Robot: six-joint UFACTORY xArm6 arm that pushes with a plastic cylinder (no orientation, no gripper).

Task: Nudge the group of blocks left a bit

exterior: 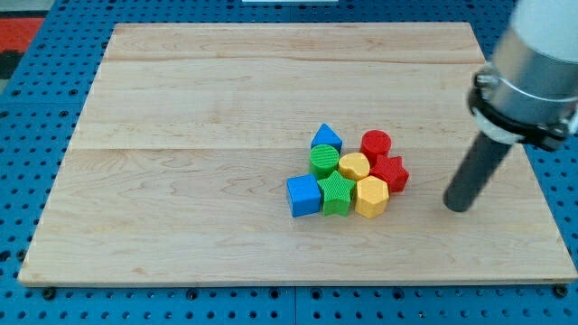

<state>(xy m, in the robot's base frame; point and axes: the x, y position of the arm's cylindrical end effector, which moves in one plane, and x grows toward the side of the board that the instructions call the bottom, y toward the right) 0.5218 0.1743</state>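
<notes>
Several blocks sit bunched together a little right of the board's middle. A blue triangle-shaped block (326, 137) is at the group's top, a red cylinder (376, 144) to its right. Below them are a green cylinder (324, 160), a yellow heart (353, 167) and a red star (390, 172). The bottom row holds a blue cube (304, 195), a green star (337, 194) and a yellow hexagon (371, 196). My tip (459, 204) rests on the board to the right of the group, apart from the red star by a clear gap.
The wooden board (181, 135) lies on a blue pegboard surface (27, 108). The arm's pale body (537, 63) hangs over the board's upper right corner. The board's right edge (542, 199) is close to my tip.
</notes>
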